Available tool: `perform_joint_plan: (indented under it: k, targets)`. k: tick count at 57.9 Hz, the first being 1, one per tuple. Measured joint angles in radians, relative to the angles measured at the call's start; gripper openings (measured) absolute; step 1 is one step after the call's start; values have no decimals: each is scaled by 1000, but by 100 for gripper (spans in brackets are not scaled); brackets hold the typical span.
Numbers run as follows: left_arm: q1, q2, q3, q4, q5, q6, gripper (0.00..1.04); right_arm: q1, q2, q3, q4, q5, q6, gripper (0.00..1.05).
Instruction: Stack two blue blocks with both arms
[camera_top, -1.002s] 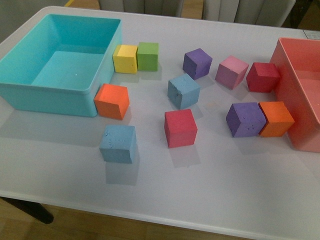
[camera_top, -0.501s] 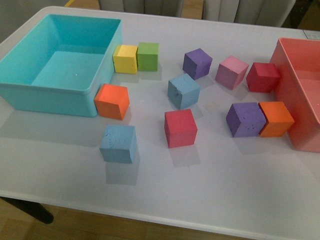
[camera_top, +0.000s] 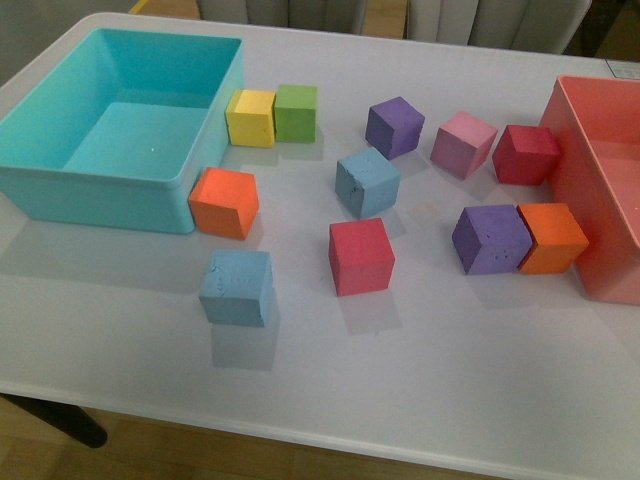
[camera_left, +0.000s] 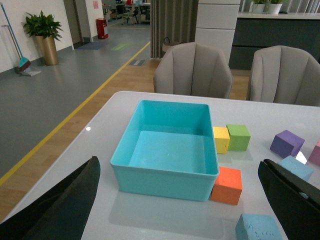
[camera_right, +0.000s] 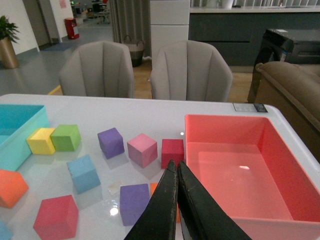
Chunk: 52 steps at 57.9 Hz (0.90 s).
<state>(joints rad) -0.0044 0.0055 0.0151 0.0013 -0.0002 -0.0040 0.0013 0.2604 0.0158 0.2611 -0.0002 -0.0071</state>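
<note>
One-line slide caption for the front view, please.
Near blue block and far blue block lie apart, unstacked, on the table; turquoise bin left, red bin right.

Two blocks (camera_top: 367, 182) (camera_top: 237, 287) are pale blue, the bin (camera_top: 95, 195) turquoise.

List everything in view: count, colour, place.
table: one, white, under everything
bins: two, turquoise far left, coral far right
blue blocks: two, pale, centre and front left
red blocks: two, red, centre and by coral bin
purple blocks: two, purple, back centre and right
orange blocks: two, orange, one beside each bin
yellow block, green block: one each, adjacent, by turquoise bin
pink block: one, pink, back right
chairs: two, grey, behind table
left gripper: one, black, open
right gripper: one, black, shut
</note>
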Motion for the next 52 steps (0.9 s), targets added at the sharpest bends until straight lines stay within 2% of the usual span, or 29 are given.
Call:
perform_joint_plan:
  k: [17,22,34,47,52]
  targets:
    - [0,0,0,0,0,0,96,0,-89,0,-90,0,0,2]
    - [0,0,0,0,0,0,96,0,-226,0,-249,1,0,2]
    - [0,0,0,0,0,0,96,0,-253,0,-259,0,0,2]
    - [0,0,0,0,0,0,96,0,-254,0,-259,0,0,42]
    - [5,19,9,-29,22,2,96,0,-254,0,-259,0,0,61]
